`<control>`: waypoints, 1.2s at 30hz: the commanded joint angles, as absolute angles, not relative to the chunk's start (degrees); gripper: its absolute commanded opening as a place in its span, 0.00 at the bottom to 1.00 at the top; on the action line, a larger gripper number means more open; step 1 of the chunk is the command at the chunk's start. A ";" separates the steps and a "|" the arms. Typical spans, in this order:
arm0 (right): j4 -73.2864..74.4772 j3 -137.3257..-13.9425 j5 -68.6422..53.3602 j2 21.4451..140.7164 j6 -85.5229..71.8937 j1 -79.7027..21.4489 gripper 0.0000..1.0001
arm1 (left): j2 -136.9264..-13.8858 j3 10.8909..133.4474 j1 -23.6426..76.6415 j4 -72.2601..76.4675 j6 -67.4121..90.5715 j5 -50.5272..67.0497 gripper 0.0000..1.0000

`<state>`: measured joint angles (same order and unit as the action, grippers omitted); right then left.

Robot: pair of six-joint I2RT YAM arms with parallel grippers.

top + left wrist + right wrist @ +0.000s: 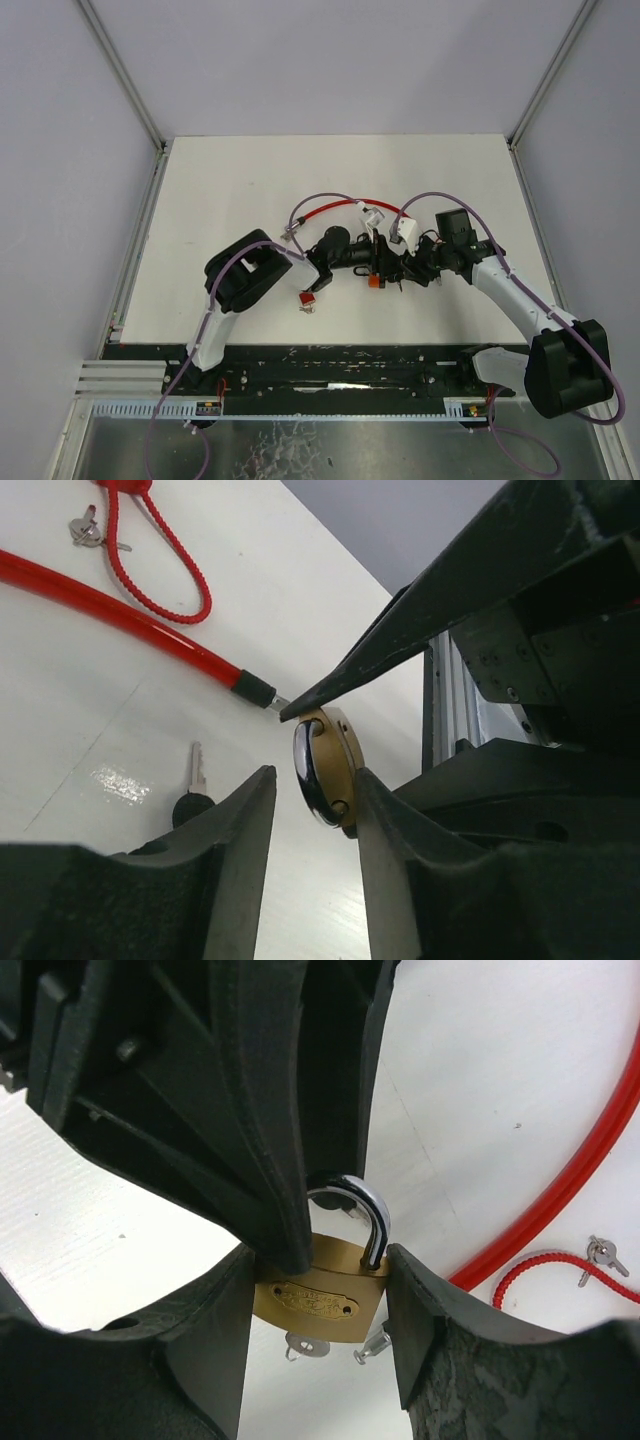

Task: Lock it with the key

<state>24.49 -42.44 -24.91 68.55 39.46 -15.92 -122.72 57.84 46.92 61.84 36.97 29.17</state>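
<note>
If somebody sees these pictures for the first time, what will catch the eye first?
First, the brass padlock, clamped in the right gripper above the middle of the white table. Then the red cable curving on the table just beyond the grippers, with small keys lying beside it.

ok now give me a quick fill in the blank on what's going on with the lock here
1. The right gripper clamps the brass body of the ___.
2. The long smooth cable is coloured ___.
3. The black-headed key is in neither gripper; it lies on the ___.

Missing words: padlock; red; table
</note>
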 commanded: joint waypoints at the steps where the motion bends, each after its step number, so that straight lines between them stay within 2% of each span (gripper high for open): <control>1: 21.37 -43.26 -27.25 67.06 39.80 -15.74 0.17 | -121.58 59.18 47.19 61.12 35.93 27.54 0.30; 3: 21.43 -43.24 -27.48 67.06 39.94 -15.74 0.17 | -121.67 59.06 47.22 62.63 36.87 28.37 0.23; 6: 21.62 -43.16 -27.96 66.85 40.22 -15.79 0.17 | -121.68 58.36 47.20 65.30 37.43 29.17 0.02; 7: 21.66 -43.16 -28.06 66.80 40.25 -15.74 0.17 | -121.47 57.92 47.20 66.06 37.30 29.18 0.00; 9: 21.87 -43.28 -28.33 66.80 40.25 -15.79 0.18 | -120.86 56.87 47.24 68.02 36.62 29.00 0.00; 14: 22.77 -44.13 -29.03 66.54 39.45 -15.39 0.29 | -119.65 54.21 47.22 72.81 34.92 29.33 0.00; 19: 25.20 -45.05 -31.90 64.74 39.06 -13.30 0.62 | -117.96 51.33 46.98 77.81 33.29 30.12 0.00; 22: 27.60 -45.55 -35.74 62.18 40.17 -11.10 0.74 | -116.27 48.89 46.79 81.48 31.90 30.43 0.00; 24: 29.30 -45.84 -39.03 60.67 41.25 -9.69 0.77 | -115.19 47.09 46.68 84.52 30.96 30.74 0.00; 29: 33.82 -47.27 -47.16 58.68 44.52 -7.52 0.78 | -112.19 42.18 46.08 91.58 28.20 32.71 0.00; 34: 37.19 -48.97 -53.48 55.63 47.45 -7.21 0.78 | -107.01 38.06 45.84 91.67 21.41 33.92 0.00; 36: 37.95 -50.16 -56.59 54.23 47.96 -7.12 0.82 | -105.23 36.35 45.75 91.67 18.60 33.93 0.00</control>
<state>34.83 -45.87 -47.27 57.28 44.88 -7.49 -109.69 38.57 46.17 82.85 26.04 32.88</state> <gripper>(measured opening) 0.787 0.042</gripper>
